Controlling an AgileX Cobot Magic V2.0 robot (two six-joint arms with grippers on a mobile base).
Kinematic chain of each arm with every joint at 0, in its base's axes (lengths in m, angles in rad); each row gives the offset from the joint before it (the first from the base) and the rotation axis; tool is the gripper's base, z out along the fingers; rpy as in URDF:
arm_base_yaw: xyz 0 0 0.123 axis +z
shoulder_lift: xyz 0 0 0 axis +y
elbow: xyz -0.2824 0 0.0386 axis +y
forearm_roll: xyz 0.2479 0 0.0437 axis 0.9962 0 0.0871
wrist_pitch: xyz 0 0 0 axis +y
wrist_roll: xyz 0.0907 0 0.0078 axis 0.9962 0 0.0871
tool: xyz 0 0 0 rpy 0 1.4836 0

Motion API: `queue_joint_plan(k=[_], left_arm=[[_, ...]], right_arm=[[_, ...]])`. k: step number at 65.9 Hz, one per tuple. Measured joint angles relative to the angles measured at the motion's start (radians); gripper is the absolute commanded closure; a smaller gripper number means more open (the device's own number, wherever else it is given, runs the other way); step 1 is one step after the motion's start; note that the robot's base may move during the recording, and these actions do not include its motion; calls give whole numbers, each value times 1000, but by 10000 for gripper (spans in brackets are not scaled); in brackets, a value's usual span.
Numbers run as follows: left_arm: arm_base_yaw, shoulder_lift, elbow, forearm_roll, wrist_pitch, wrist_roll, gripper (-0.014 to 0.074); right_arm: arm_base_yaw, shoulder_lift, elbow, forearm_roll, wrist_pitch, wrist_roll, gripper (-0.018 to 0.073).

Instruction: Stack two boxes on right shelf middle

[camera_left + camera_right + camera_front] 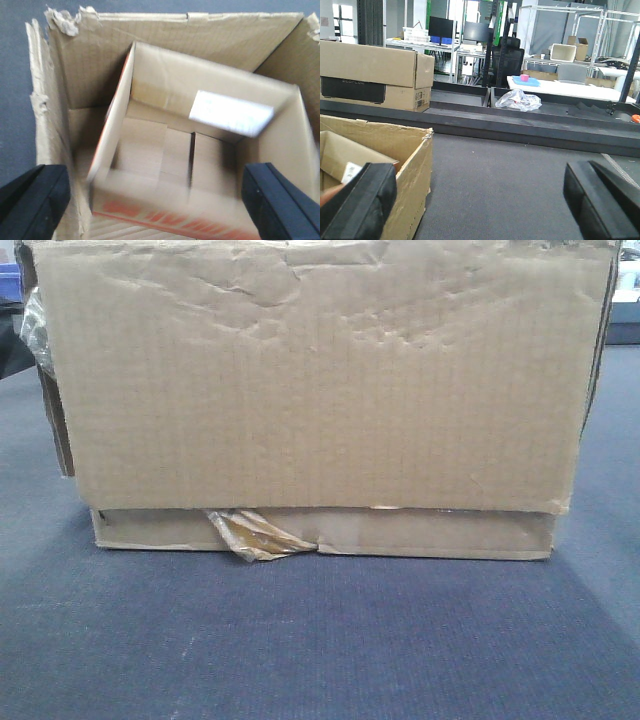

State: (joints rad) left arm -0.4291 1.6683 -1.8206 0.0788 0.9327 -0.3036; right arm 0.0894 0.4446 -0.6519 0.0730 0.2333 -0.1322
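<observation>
I hold left jaws wide, empty, over inner box (165, 150), spread to clear walls; right jaws wide, empty, outer box (412, 185) leftward.

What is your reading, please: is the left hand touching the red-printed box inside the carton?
Cannot tell. In the left wrist view the open left hand straddles the red-printed box; blur hides whether either finger meets its walls.

Both spread wide: left end effector (157, 202) aimed downward, right end effector (480, 202) aimed roughly level.
</observation>
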Motion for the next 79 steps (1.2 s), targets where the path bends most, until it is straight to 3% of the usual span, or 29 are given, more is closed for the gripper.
queue_joint_plan(k=[13, 23, 27, 33, 45, 54, 67, 79], left_arm=[[0, -60, -50, 103, 75, 9, -5], [0, -99, -102, 249, 209, 31, -5], [11, -105, -119, 260, 255, 58, -5], [47, -108, -137, 220, 279, 114, -5], [177, -108, -138, 62, 295, 204, -5], [239, -108, -141, 37, 295, 250, -5], [244, -67, -141, -4, 296, 294, -5], [244, -1, -130, -48, 296, 304, -5]], right_arm=[[0, 6, -25, 0, 26, 0, -1], [0, 74, -128, 0, 124, 0, -1], [1, 126, -183, 0, 181, 0, -1], [10, 207, -278, 0, 261, 0, -1], [62, 407, -542, 10, 486, 0, -1], [93, 581, -745, 41, 682, 0, -1], [102, 824, -973, 101, 925, 0, -1], [102, 976, -1056, 151, 980, 2, -1]])
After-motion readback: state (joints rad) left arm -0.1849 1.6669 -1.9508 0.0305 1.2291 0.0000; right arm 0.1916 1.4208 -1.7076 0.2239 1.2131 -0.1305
